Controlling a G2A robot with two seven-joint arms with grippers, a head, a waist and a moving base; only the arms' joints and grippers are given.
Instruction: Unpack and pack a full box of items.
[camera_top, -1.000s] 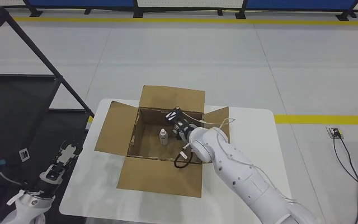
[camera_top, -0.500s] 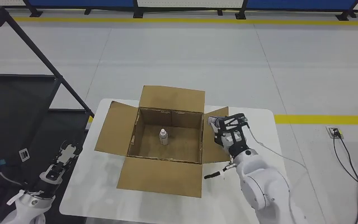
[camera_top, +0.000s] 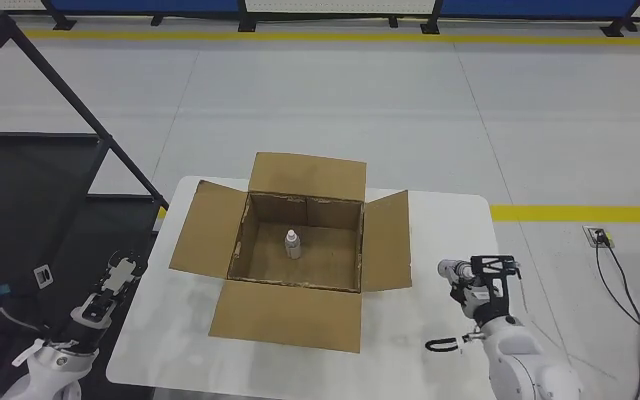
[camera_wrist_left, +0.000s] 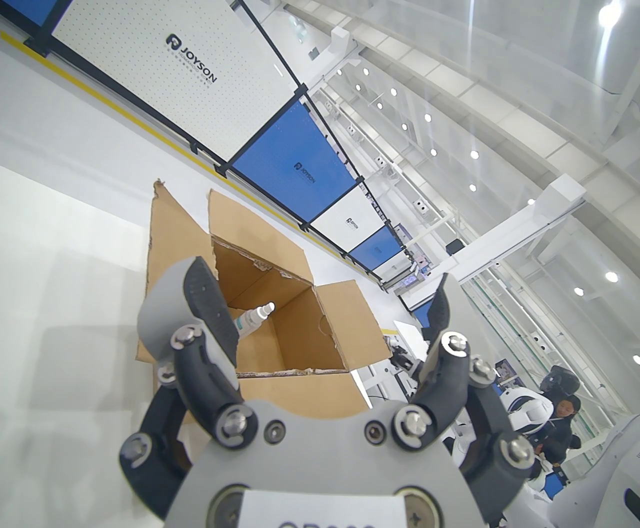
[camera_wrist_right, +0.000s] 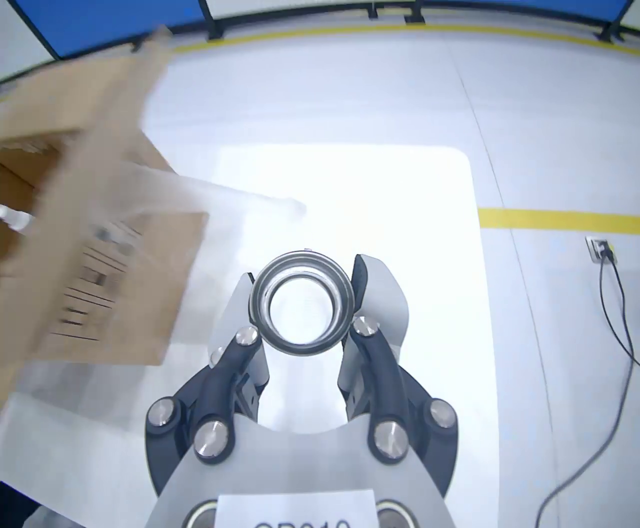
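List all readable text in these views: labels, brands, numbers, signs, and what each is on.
White wall panel: logo and brand wordmark, legible; brand print, not quoted.
Blue wall panel: same kind of mark, smaller; not quoted.
Left tool, base label: cut off by the frame edge.
Right tool, gripping a metal-rimmed container, base label: cut off likewise.
Box flap: printed lines, blurred.

top view: high overhead, facing down, covers whole table (camera_top: 440, 215) and box (camera_top: 305, 175).
left wrist: low, off table's left edge, tilted up toward box.
right wrist: close above table's right edge, facing down; shares box flap.
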